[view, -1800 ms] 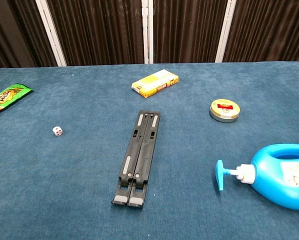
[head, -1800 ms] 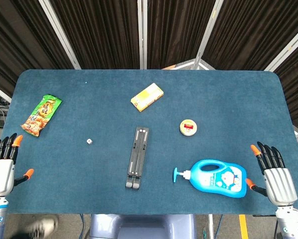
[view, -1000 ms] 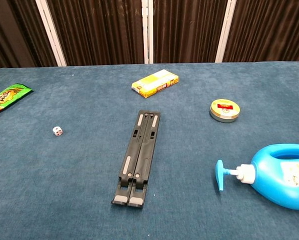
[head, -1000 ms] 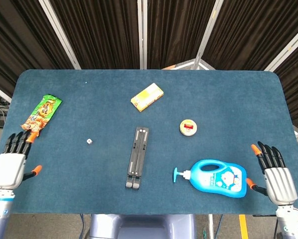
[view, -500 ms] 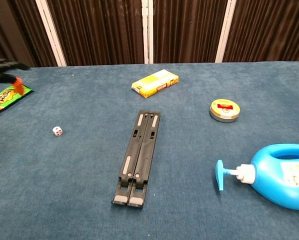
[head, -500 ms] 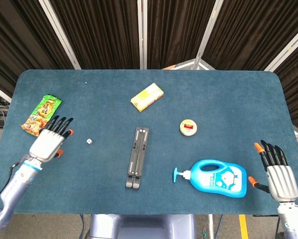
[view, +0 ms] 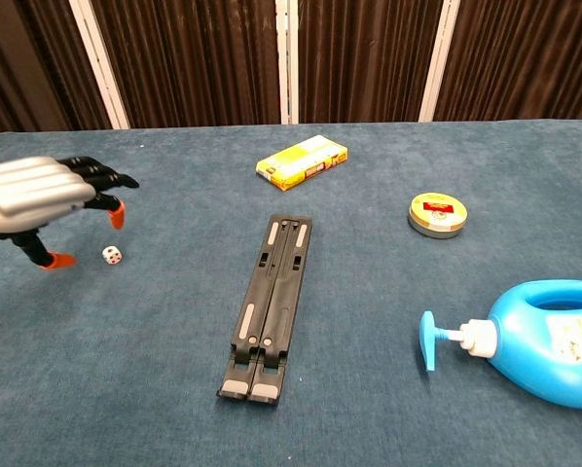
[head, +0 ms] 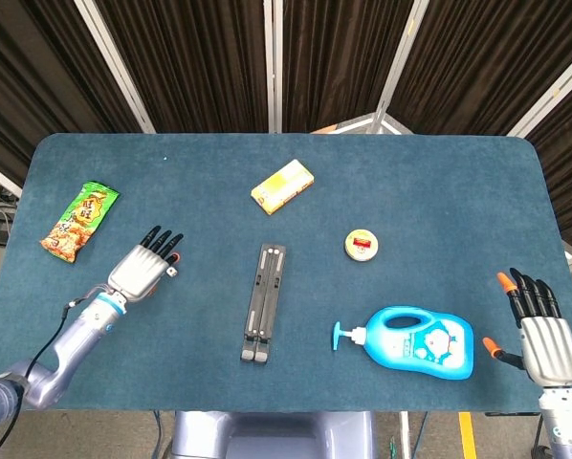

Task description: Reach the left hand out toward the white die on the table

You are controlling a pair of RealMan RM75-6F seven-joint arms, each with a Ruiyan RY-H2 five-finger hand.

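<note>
The small white die [head: 171, 272] [view: 112, 255] lies on the blue table [head: 439, 191] at the left. My left hand [head: 144, 265] [view: 43, 195] hovers just left of and above it, palm down. Its fingers are spread with nothing in them, and the fingertips [head: 174, 256] reach right up to the die. In the chest view the die shows beneath the hand between an orange-tipped thumb and a finger. My right hand [head: 539, 325] stays off the table's front right corner, fingers extended and empty.
A black folded stand [head: 264, 301] [view: 270, 302] lies mid-table. A yellow box [head: 282, 185] [view: 302, 161] is behind it, and a round tin [head: 362, 245] [view: 437, 214] to its right. A blue pump bottle [head: 415, 341] [view: 544, 341] lies front right. A green snack packet [head: 80, 221] lies far left.
My left hand has come from the table's front left edge, forward and rightward over the table, to the die. The right hand has barely shifted.
</note>
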